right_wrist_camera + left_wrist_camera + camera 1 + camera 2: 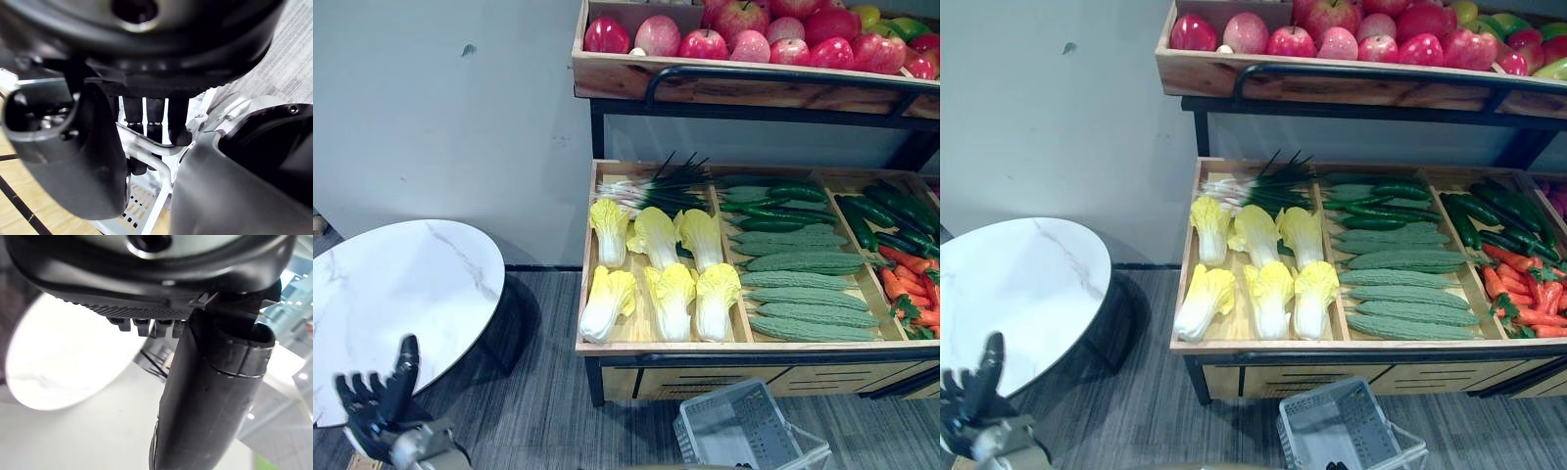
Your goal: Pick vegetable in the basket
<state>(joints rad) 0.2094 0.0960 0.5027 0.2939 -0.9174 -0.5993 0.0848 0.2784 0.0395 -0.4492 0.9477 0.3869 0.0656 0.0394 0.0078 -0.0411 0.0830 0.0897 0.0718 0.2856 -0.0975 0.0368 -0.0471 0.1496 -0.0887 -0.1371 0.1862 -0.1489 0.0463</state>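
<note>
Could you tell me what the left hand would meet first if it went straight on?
Probably the round white table, lying just ahead of the left hand; depth is unclear.

Dark left hand (374,403) (textured palm), silver-grey wrist, glossy black thumb

No writing, label, number or sign can be read anywhere: none on the crates (705,348), the basket (740,427) or the table (401,284).
</note>
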